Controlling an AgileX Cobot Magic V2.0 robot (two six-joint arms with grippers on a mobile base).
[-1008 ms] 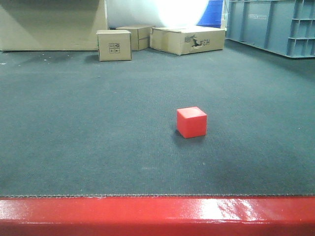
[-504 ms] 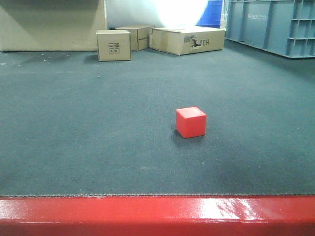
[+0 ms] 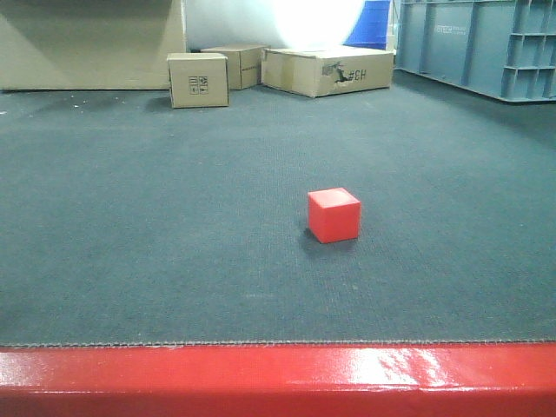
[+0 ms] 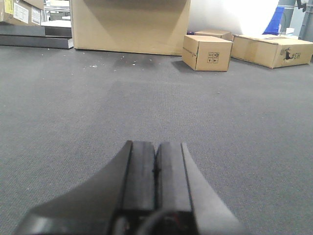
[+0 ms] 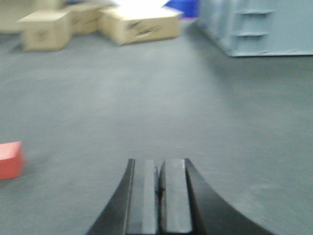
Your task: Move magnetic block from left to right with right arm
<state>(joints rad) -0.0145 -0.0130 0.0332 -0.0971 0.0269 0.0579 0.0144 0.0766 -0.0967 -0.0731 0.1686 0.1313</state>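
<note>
red block (image 3: 334,215) on carpet, untouched | L gripper (image 4: 155,169) jaws closed | R gripper (image 5: 159,188) jaws closed, empty

**Open carpet, clutter only at far edge**

Carpet (image 3: 174,217) bare all round red block (image 3: 334,215); approach free from every side. Cardboard boxes (image 3: 261,71) far left-centre, blue-grey crate (image 3: 478,43) far right. Red ledge (image 3: 278,378) bounds near edge.
</note>
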